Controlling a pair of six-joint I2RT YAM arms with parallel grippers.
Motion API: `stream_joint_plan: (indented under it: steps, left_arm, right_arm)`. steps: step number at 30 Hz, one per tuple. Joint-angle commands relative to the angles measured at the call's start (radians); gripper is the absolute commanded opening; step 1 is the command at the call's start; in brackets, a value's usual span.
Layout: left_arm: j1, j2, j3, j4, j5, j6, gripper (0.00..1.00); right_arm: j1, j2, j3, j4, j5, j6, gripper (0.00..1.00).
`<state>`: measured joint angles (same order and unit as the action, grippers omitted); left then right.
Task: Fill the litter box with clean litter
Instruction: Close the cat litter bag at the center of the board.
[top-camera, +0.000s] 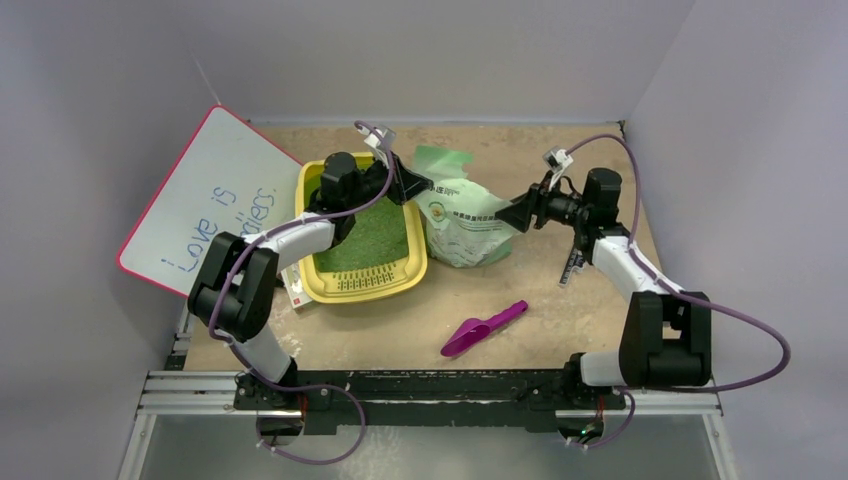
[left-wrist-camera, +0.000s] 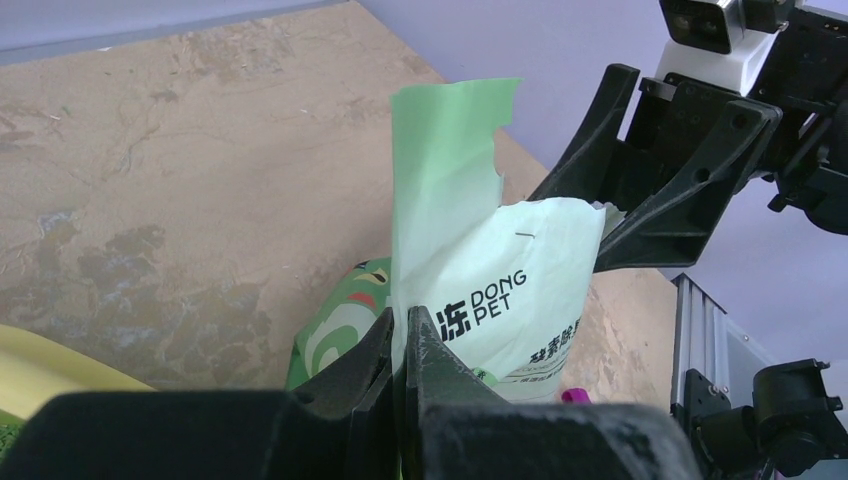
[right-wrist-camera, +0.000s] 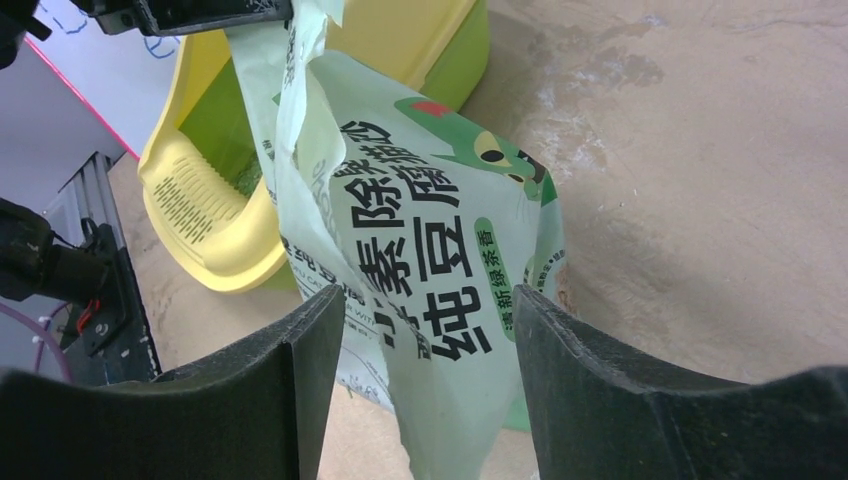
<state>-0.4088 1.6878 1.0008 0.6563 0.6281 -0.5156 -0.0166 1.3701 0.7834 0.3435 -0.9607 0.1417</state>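
Your left gripper is pressed together on a thin flap of film at the torn top of the litter bag, and that pinch is all it has. Your right gripper stands spread, one finger on either side of the bag's printed face, with a gap showing on both sides, so it holds nothing.

The bag hangs just to the right of the litter box, close against its side. The box already has a bed of clean litter across its floor, and its slotted grate end faces you. I cannot tell how much litter remains in the bag.

Expect soft, crinkly, slick film that folds instead of pushing back, with any weight sagging into the bottom. A pinch on a single layer near the tear may slip or rip. Take it lower with the right fingers, across the doubled seam or a bottom corner, where the film looks stiffest.

The purple scoop lies well apart on the table.
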Motion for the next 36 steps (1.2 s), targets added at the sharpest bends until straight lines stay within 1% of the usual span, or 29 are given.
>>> stream_joint_plan:
  steps: [1, 3, 5, 10, 12, 14, 15, 20, 23, 27, 28, 29, 30, 31, 33, 34, 35, 36]
  left_arm:
    - [-0.007, -0.059, 0.01, 0.034, 0.011, -0.019, 0.0]
    - [-0.007, -0.06, 0.011, 0.035, 0.004, -0.024, 0.0]
    - [-0.008, -0.061, 0.011, 0.032, -0.004, -0.024, 0.0]
    - [-0.008, -0.062, 0.02, -0.012, -0.015, 0.005, 0.0]
    - [-0.01, -0.063, 0.019, -0.012, -0.015, 0.005, 0.0]
    - [-0.012, -0.06, 0.022, -0.012, -0.016, 0.005, 0.0]
    - [-0.013, -0.058, 0.024, -0.013, -0.017, 0.004, 0.0]
    - [-0.013, -0.051, 0.051, -0.048, -0.024, 0.012, 0.0]
    - [-0.013, -0.053, 0.054, -0.052, -0.025, 0.021, 0.0]
    - [-0.013, -0.041, 0.056, -0.044, -0.017, 0.013, 0.0]
    - [-0.014, -0.035, 0.059, -0.038, -0.008, 0.008, 0.0]
    - [-0.014, -0.032, 0.062, -0.037, 0.0, 0.003, 0.0]
    - [-0.014, -0.032, 0.067, -0.039, 0.005, -0.003, 0.0]
    - [-0.015, -0.034, 0.067, -0.038, 0.005, -0.009, 0.0]
    - [-0.015, -0.041, 0.069, -0.055, -0.017, -0.021, 0.0]
    - [-0.013, -0.041, 0.077, -0.073, -0.03, -0.022, 0.0]
    - [-0.013, -0.04, 0.084, -0.093, -0.033, -0.024, 0.0]
    - [-0.013, -0.039, 0.087, -0.095, -0.033, -0.03, 0.0]
  right_arm:
    - [0.009, 0.018, 0.052, 0.025, -0.037, -0.024, 0.66]
    - [0.009, 0.023, 0.054, 0.021, -0.02, -0.024, 0.66]
    - [0.037, 0.02, 0.056, 0.01, -0.005, -0.027, 0.66]
    - [0.041, 0.003, 0.05, -0.009, 0.038, -0.035, 0.66]
    - [0.041, -0.003, 0.053, -0.019, 0.03, -0.046, 0.67]
    - [0.041, -0.002, 0.059, -0.006, 0.001, -0.046, 0.73]
    - [0.041, 0.001, 0.064, -0.004, -0.011, -0.044, 0.74]
    - [0.041, -0.006, 0.068, -0.049, -0.001, -0.075, 0.74]
    - [0.041, -0.017, 0.067, -0.057, 0.013, -0.069, 0.74]
    - [0.041, -0.013, 0.067, -0.043, -0.009, -0.058, 0.75]
    - [0.041, -0.005, 0.074, -0.042, -0.028, -0.057, 0.77]
    - [0.042, 0.005, 0.083, -0.039, -0.048, -0.053, 0.85]
    - [0.045, 0.021, 0.098, -0.04, -0.071, -0.054, 0.9]
    - [0.046, 0.038, 0.112, -0.048, -0.09, -0.059, 0.9]
    - [0.047, 0.076, 0.14, -0.063, -0.094, -0.062, 0.85]
    - [0.047, 0.09, 0.157, -0.084, -0.088, -0.07, 0.78]
    - [0.047, 0.103, 0.174, -0.106, -0.078, -0.081, 0.68]
    - [0.047, 0.116, 0.187, -0.126, -0.063, -0.082, 0.6]
